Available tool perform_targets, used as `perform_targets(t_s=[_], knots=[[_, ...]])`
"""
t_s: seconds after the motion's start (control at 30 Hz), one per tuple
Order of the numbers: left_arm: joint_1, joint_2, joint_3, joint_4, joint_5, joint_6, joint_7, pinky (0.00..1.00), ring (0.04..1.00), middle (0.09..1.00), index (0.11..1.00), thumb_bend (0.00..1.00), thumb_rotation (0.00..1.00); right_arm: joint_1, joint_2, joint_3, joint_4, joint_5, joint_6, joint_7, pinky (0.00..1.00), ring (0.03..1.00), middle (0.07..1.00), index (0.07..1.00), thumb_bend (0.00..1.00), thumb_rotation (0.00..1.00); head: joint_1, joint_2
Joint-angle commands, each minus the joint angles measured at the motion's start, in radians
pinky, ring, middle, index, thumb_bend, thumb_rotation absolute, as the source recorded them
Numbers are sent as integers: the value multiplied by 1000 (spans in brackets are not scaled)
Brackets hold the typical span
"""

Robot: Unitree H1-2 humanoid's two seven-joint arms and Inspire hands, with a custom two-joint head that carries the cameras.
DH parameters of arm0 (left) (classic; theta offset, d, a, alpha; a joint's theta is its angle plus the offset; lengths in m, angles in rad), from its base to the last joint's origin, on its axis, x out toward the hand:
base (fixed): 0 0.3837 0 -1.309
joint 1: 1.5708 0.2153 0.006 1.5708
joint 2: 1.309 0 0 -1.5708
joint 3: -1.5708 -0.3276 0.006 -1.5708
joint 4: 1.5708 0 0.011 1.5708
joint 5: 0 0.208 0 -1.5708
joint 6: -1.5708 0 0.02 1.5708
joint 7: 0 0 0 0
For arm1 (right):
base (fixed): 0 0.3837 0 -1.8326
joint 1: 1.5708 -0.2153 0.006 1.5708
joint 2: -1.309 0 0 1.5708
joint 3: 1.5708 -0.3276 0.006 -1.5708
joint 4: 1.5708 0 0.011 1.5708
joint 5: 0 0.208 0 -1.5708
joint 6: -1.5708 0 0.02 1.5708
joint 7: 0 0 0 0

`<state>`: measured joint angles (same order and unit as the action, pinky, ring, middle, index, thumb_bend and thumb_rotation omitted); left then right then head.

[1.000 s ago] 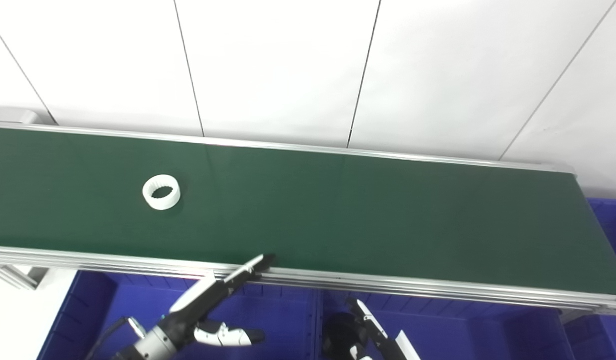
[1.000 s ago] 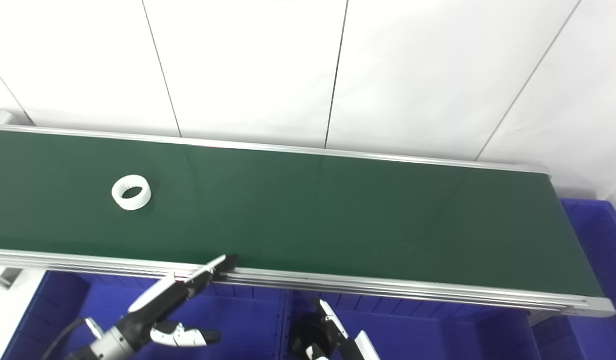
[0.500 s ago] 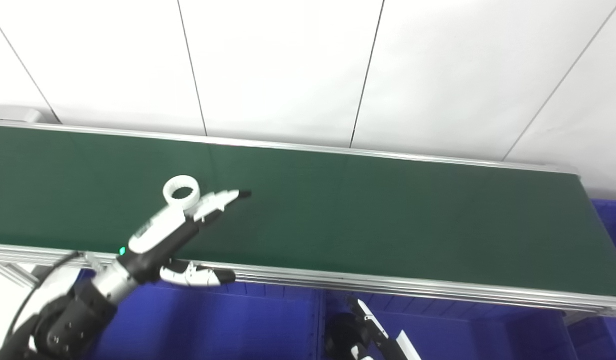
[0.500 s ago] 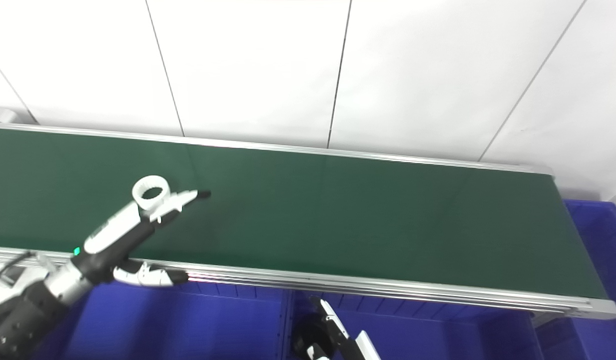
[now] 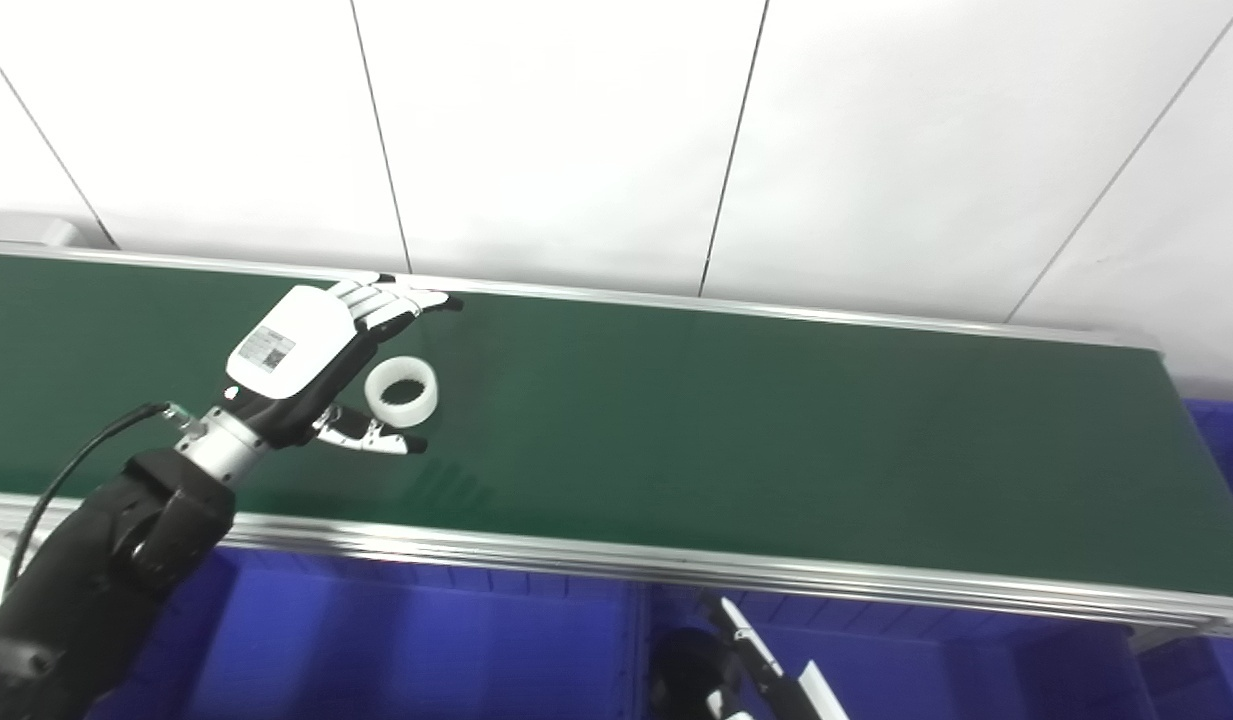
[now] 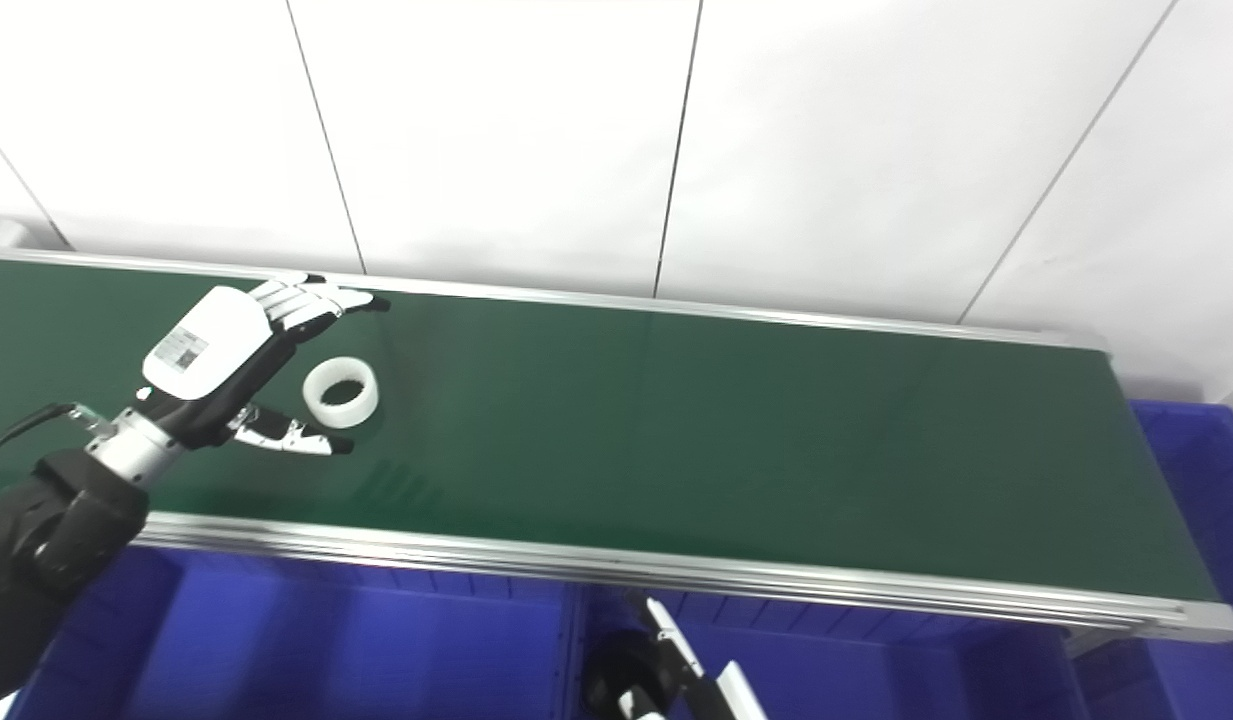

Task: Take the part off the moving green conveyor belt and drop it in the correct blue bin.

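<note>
A white ring-shaped part lies flat on the green conveyor belt, left of the middle. My left hand hovers over the belt just left of the ring, open, with its fingers stretched past the ring's far side and its thumb pointing along the near side. The ring sits in the gap between fingers and thumb, and I cannot tell whether they touch it. My right hand stays low at the bottom edge, below the belt; only part of it shows.
Blue bins run along below the belt's near rail, and another blue bin stands at the belt's right end. A white panelled wall rises behind the belt.
My left hand rose from below the near rail, reached over the belt and now brackets the ring. The ring travelled rightward along the belt. The right hand stayed put.
</note>
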<state>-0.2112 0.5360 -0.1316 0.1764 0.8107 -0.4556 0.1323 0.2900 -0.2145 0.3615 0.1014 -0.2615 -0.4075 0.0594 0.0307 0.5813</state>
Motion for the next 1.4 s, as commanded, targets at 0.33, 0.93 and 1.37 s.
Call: perform_targets(t_s=[0.33, 0.93, 1.37], knots=[[-164, 19, -135, 240, 109, -12, 156, 903, 843, 846, 870, 966, 131, 25, -5, -12, -52, 11, -61, 0, 939, 969, 988, 975, 411, 980, 10, 12], [-308, -110, -284, 468, 155, 78, 170, 889, 842, 841, 855, 993, 197, 37, -4, -16, -63, 15, -58, 5, 932, 963, 985, 972, 404, 963, -3, 27], [-450, -268, -427, 792, 147, 89, 249, 737, 771, 783, 791, 927, 168, 53, 1, -30, -85, 12, -49, 13, 937, 969, 985, 971, 415, 958, -23, 40]])
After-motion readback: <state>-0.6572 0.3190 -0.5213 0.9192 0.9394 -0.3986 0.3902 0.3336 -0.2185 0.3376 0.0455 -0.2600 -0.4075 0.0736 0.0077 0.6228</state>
